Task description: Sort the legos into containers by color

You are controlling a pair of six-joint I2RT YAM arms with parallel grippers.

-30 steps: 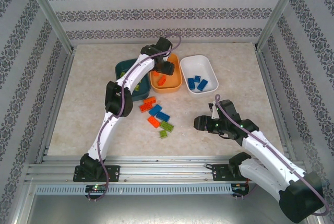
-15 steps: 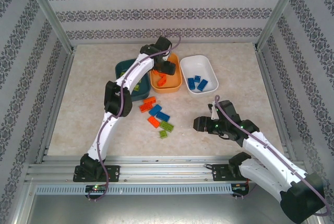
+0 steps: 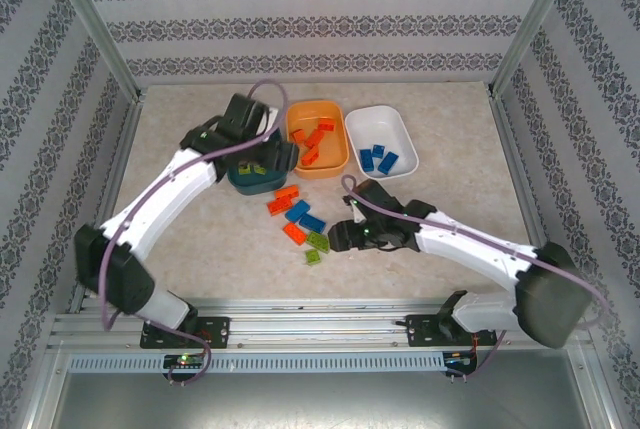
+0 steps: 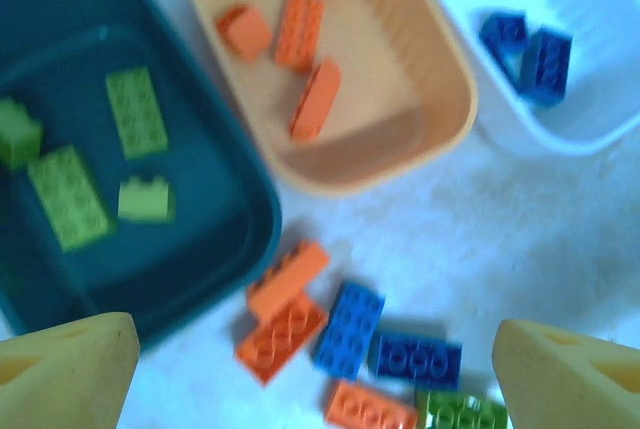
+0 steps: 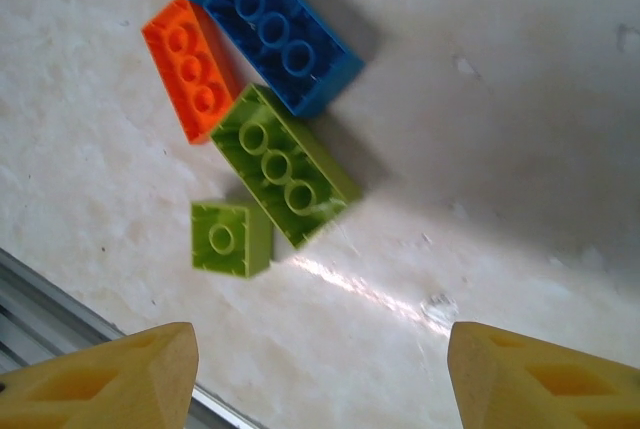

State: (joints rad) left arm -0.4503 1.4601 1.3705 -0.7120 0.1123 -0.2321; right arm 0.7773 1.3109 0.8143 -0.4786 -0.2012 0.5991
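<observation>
Top external: right arm (image 3: 460, 244) has swung in beside the legos (image 3: 310, 222).

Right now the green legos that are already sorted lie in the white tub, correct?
Not quite. The green legos lie in the dark teal tub; the white tub holds blue ones. The left wrist view shows this.

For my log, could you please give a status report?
Left gripper open, empty, by teal tub. Right gripper open above loose green legos. Nothing in the way.
</observation>
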